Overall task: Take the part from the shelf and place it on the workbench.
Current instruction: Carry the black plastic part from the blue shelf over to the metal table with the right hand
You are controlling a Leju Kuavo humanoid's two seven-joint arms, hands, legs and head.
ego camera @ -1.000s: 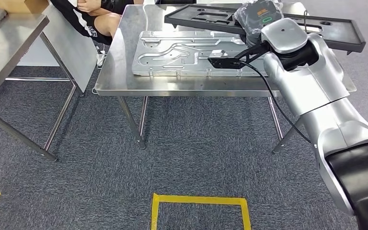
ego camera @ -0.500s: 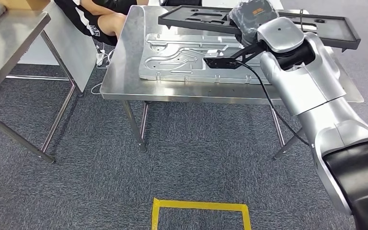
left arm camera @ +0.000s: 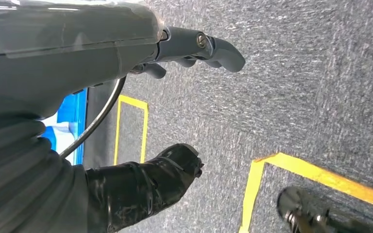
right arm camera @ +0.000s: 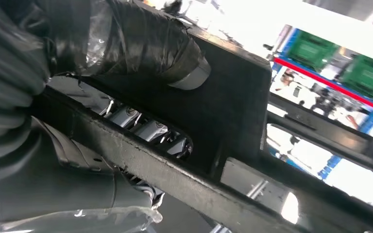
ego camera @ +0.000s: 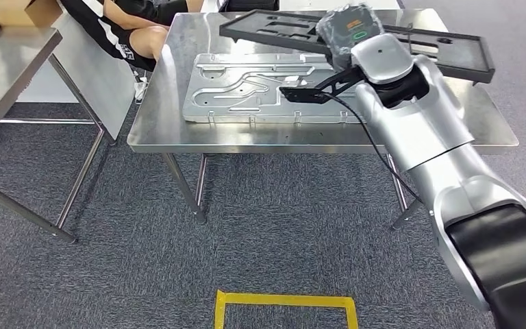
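The part is a long black frame with cut-outs, held level just above the far side of the steel workbench. My right hand, wrapped in clear film, grips it near its middle. In the right wrist view the thumb presses on the black frame and the fingers show through a slot beneath it. A silver stamped plate lies on the workbench under the frame. My left hand hangs over the carpet, fingers apart and holding nothing.
A person sits at the workbench's far left corner. A second steel table with a cardboard box stands to the left, with a grey panel leaning between. Yellow tape marks the carpet in front.
The whole picture has shifted as the camera moved. The black frame and my right hand stay together over the workbench, now slightly further left over it. The grip is unchanged.
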